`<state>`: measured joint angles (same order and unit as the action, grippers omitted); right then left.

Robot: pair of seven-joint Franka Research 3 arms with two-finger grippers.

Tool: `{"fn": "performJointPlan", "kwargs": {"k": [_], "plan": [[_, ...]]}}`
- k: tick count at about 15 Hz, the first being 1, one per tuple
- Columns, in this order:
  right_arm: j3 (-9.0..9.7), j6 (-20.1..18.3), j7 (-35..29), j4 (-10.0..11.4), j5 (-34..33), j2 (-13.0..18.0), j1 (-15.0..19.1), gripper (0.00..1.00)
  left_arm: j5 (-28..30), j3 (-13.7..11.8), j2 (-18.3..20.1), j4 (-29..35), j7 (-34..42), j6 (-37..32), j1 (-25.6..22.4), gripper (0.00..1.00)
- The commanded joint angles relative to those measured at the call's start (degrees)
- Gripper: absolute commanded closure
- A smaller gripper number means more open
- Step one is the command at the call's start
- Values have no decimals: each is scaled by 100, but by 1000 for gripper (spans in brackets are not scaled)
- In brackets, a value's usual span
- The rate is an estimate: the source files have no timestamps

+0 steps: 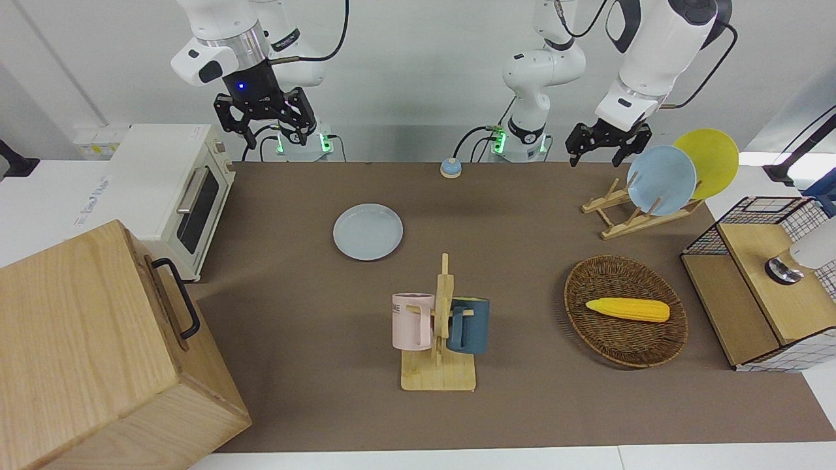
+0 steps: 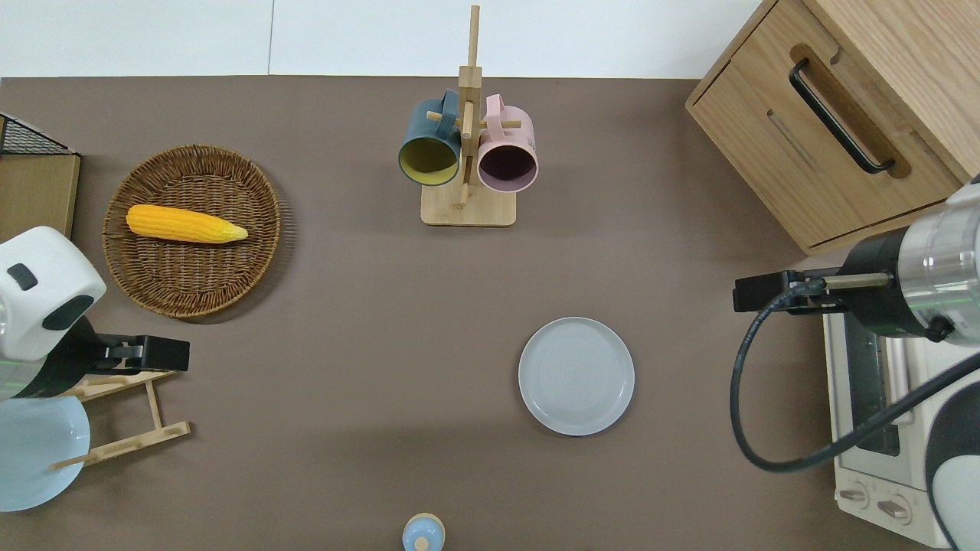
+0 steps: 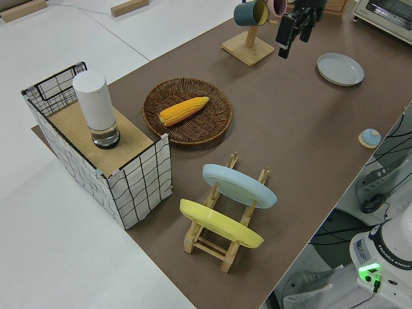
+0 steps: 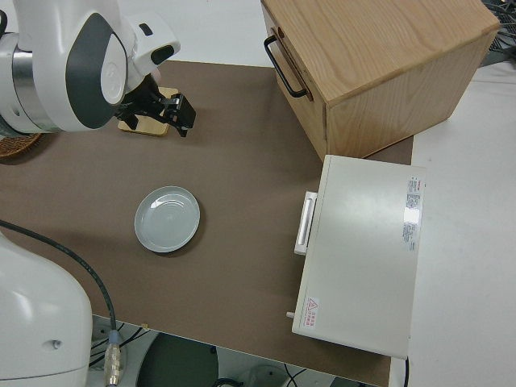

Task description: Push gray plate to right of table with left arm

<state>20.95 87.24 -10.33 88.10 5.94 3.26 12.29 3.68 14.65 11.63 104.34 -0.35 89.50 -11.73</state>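
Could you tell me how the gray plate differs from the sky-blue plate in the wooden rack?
The gray plate lies flat on the table; the sky-blue plate stands tilted on edge in the wooden rack. The gray plate is paler and sits alone; the sky-blue plate has a yellow plate beside it. Both are round and plain.
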Motion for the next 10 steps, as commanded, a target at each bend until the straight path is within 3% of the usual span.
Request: {"fn": "performJointPlan", "kwargs": {"k": [1, 4, 10], "plan": [[15, -31, -12, -82, 92, -36, 37, 5, 98, -33, -20, -528, 88, -502, -48, 9], [23, -31, -12, -82, 92, -36, 37, 5, 116, -182, -11, -661, 70, -548, -39, 7], [23, -31, -12, -82, 92, -36, 37, 5, 36, -94, -11, -670, 44, -521, 22, 7]]}}
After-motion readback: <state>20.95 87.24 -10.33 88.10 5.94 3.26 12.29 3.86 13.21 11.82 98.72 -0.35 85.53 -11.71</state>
